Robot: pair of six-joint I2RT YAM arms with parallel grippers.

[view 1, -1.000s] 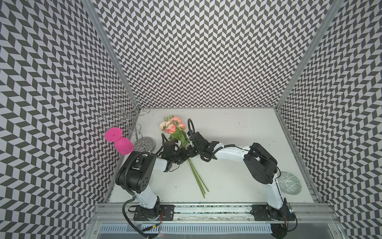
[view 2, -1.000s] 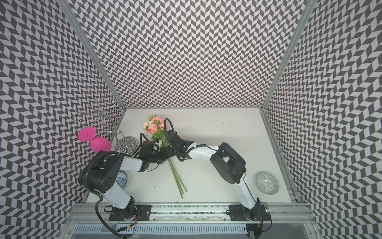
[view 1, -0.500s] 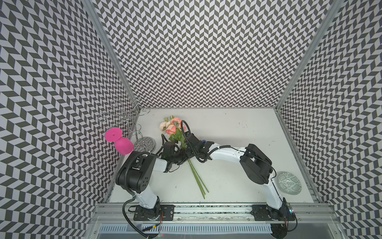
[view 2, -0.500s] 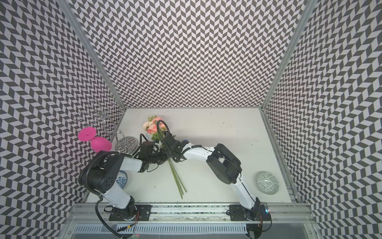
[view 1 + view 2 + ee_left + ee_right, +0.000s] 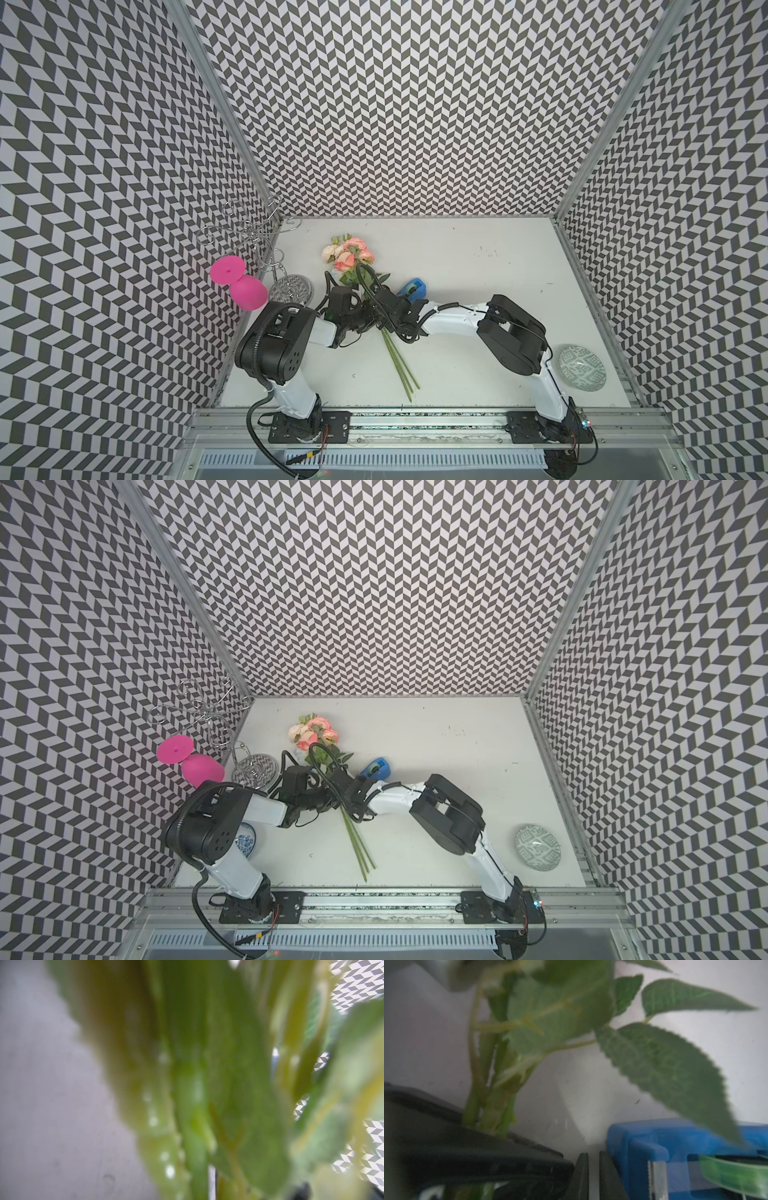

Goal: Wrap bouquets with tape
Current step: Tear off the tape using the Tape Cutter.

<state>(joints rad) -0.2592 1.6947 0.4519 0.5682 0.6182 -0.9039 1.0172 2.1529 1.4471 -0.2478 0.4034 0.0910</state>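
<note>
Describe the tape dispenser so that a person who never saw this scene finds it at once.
Start at the white table, near its middle, where the bouquet is. Beside the bouquet's leaves, on the side of the right arm, sits the tape dispenser. Nothing near it shares its blue, rounded wedge body and pale green roll.

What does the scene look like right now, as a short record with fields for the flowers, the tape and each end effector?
bouquet: blooms toward the back wall, stem ends toward the front rail
tape dispenser: blue, on the table beside the bouquet
left end effector: shut on the bouquet stems
right end effector: shut, tips close beside the tape dispenser; held tape not discernible
other items: pink goblet at left wall; patterned dish front right
</note>
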